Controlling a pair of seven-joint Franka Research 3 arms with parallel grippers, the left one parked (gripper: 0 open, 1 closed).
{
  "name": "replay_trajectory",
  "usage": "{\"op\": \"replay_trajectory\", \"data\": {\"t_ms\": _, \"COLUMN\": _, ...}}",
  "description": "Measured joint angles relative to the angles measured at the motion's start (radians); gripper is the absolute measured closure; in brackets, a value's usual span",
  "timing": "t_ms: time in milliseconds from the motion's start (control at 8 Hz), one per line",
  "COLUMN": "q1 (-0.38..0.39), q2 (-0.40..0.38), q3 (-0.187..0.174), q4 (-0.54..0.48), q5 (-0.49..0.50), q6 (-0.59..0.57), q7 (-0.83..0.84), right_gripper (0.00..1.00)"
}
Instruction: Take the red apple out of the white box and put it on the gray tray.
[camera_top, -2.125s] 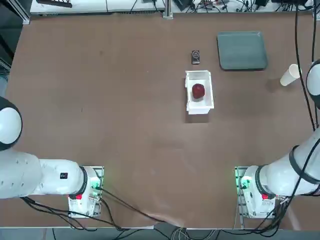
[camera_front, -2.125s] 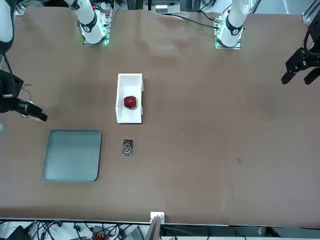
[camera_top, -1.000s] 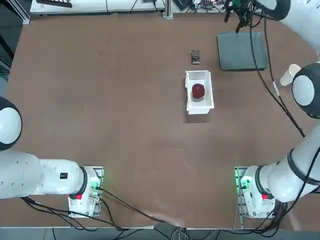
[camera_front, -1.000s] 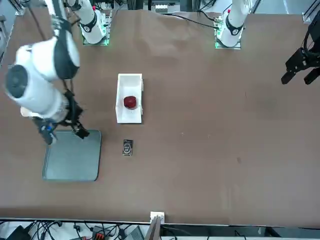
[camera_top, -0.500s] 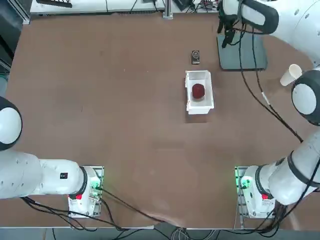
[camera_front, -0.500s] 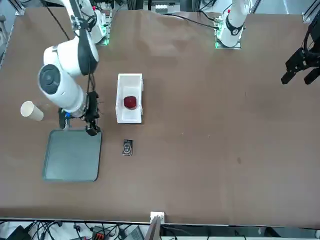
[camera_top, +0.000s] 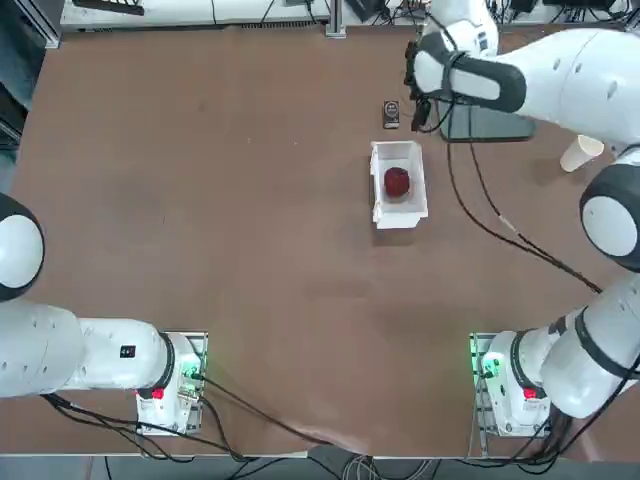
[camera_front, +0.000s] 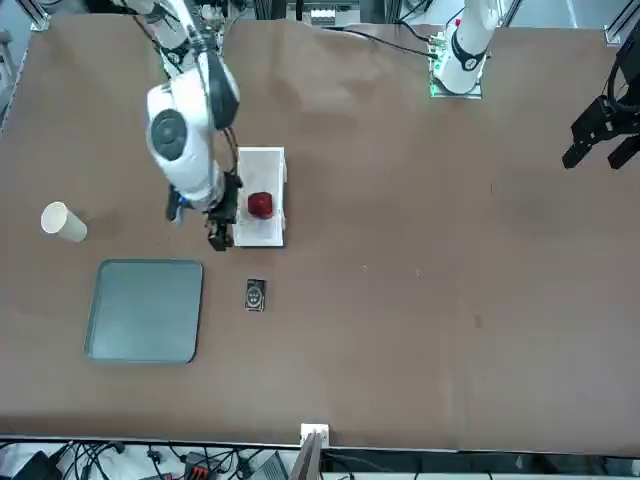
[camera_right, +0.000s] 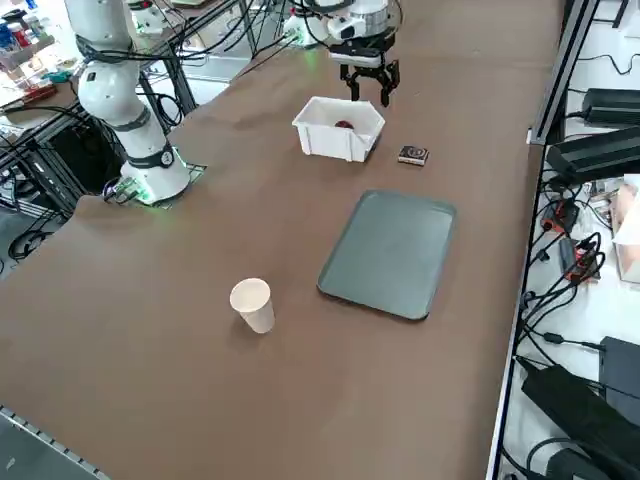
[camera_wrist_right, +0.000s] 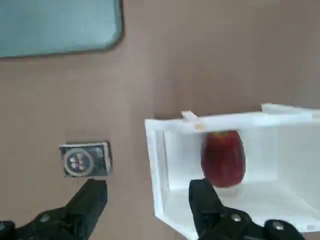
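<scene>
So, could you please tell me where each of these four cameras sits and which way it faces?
Top: overhead, looking down; both arm bases at the bottom edge, the open right hand above the small dark-red apple.
Front: across the table, facing the robot; the right arm sits left, by the thin-walled white plastic box.
Right side: raised, looking diagonally over the flat dark gray tray and the white paper cup.
Right wrist: on the wrist, showing its two fingers.
All four share apple and box.

Dark-red apple (camera_top: 397, 181) sits inside the white box (camera_top: 378, 195), gray tray (camera_front: 145, 310) apart
</scene>
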Motion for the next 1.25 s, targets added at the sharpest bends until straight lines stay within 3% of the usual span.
{"op": "replay_trajectory", "data": {"t_ms": 500, "q1": 0.069, "q2": -0.011, "q3": 0.0, "q4": -0.168, "q5": -0.001, "q6": 0.127, "q7": 0.021, "right_gripper": 0.0}}
{"op": "replay_trajectory", "data": {"t_ms": 1250, "q1": 0.101, "q2": -0.031, "q3": 0.0, "q4": -0.242, "q5": -0.002, "q6": 0.176, "q7": -0.024, "right_gripper": 0.0}}
